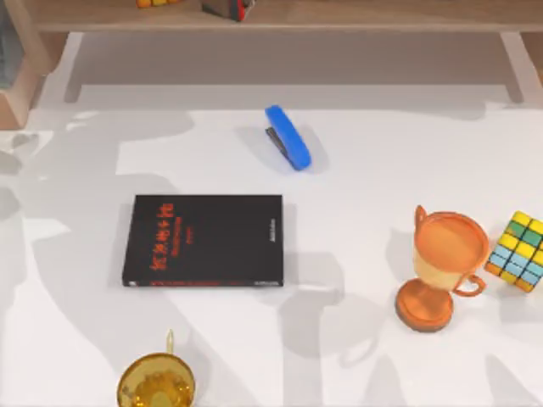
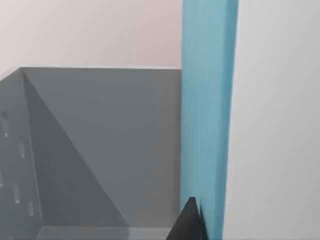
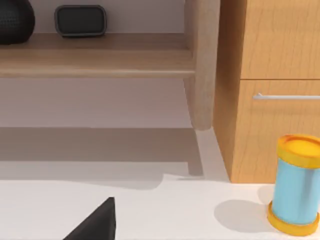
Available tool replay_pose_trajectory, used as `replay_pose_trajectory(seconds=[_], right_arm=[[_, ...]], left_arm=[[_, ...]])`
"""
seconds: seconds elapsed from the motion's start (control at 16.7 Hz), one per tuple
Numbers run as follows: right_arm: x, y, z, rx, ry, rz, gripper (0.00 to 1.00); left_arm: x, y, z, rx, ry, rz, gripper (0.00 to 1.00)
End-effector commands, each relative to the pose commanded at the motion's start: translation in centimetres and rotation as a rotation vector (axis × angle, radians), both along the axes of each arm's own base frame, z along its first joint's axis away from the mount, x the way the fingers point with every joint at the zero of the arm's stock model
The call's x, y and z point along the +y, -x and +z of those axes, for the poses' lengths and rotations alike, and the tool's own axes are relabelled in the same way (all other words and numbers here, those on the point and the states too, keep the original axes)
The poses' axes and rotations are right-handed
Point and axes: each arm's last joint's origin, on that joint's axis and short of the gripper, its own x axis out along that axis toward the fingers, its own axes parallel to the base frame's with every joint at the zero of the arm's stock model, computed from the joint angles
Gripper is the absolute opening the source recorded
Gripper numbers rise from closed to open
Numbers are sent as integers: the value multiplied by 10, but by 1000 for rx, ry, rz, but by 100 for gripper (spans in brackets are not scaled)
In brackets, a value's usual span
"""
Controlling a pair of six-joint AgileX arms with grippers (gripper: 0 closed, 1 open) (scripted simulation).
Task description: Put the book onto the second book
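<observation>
The black book with red lettering [image 1: 204, 240] lay flat on the white table [image 1: 356, 170] in the top view, left of centre, with its cover facing up and nothing resting on it. A blue stapler [image 1: 288, 136] lay behind it, an orange trophy cup [image 1: 441, 267] and a Rubik's cube [image 1: 518, 250] stood close together at the right, and a golden bell [image 1: 156, 383] sat near the front edge.

In the left wrist view a light-blue book [image 2: 207, 115] was seen upright, close against the camera, its blue cover edge running top to bottom beside a broad white face, with a grey bin-like wall [image 2: 100, 145] behind it. A dark fingertip [image 2: 189, 222] of the left gripper was seen against the book's lower part; the book appeared to be clamped there, though the second finger was hidden.

The book was judged thick, stiff and moderately heavy, with a smooth cover likely to slip under a light pinch. A hold across its thickness near the middle of one long edge was judged best, so that it would not swing.

In the right wrist view a dark fingertip [image 3: 97, 222] was seen over the table, facing a wooden shelf [image 3: 95, 60] and a blue-and-yellow canister [image 3: 296, 185]; whether that gripper was open could not be told.
</observation>
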Motion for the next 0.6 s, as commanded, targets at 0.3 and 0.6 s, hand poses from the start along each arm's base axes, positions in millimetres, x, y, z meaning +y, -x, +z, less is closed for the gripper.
replay_pose_trajectory(seconds=[0.3,0.6], right_arm=[[0,0,0,0,0,0,100],[0,0,0,0,0,0,100]], left_arm=[[-11,6,21,-39,-54,43,0],[-96,42,129,-294,-237,182,0]])
